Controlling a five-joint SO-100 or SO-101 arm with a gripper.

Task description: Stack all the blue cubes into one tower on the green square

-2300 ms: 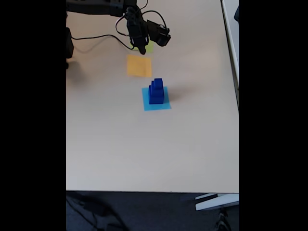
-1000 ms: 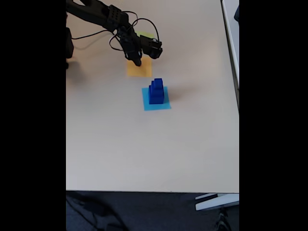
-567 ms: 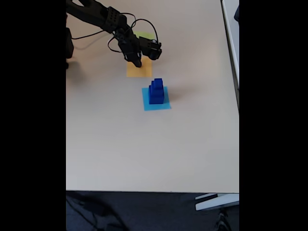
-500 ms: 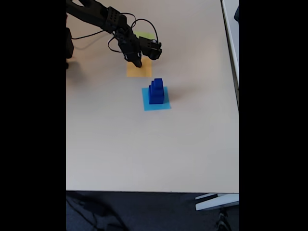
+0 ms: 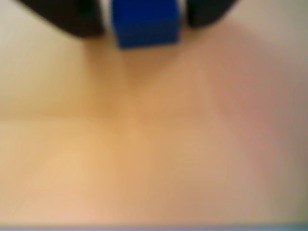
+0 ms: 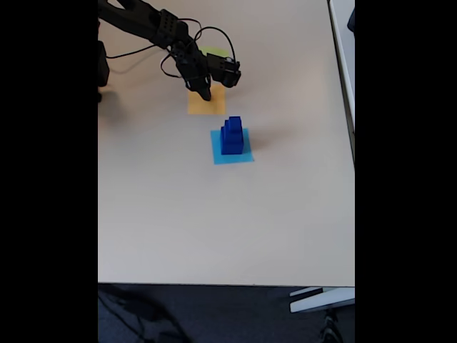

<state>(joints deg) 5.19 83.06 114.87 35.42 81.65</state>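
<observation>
Fingers (image 5: 144, 21) releasing blue cube (image 5: 144, 21), over orange square (image 6: 206, 103), no legible writing

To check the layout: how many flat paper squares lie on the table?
3: the green square farthest, partly behind the arm; the orange square in the middle; the light blue square nearest, under the cube tower.

No readable text, labels or numbers anywhere
</observation>
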